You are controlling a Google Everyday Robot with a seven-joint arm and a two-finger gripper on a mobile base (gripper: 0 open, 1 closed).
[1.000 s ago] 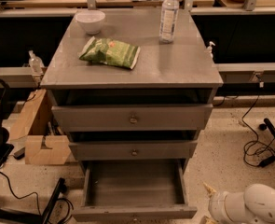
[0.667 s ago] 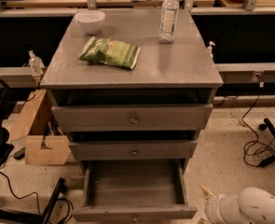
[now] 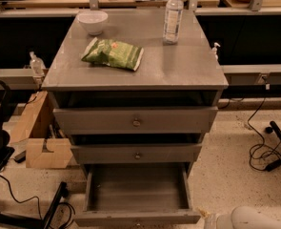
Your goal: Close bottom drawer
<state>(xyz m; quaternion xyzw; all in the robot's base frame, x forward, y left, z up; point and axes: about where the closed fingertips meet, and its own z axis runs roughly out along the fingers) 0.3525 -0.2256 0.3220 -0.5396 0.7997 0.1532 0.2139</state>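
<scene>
- The bottom drawer (image 3: 130, 218) of a grey cabinet stands pulled far out, its empty interior open to view. Its narrow front sits at the very lower edge of the camera view, below the middle drawer (image 3: 136, 154) and top drawer (image 3: 135, 120).
- A white section of the robot's arm (image 3: 256, 218) shows in the lower right corner, just beside the open drawer's right front corner. The pincer itself lies outside the view but for one fingertip, so whether it is apart or together cannot be told.
- On the cabinet's surface (image 3: 183, 66) rest a green snack bag (image 3: 112, 54), a white bowl (image 3: 93, 21) and an upright water bottle (image 3: 173, 15).
- Risk: a push landing off-centre, toward the right end of the front, would likely skew the drawer in its slides and jam it partway.
- Risk: an arm swinging in from the right could clip the protruding corner rather than meet the flat face.
- Risk: too hard a shove may jolt the cabinet and topple the tall bottle.
- Risk: with the front at the view's edge, contact is hard to confirm, and the drawer may be left slightly ajar.
</scene>
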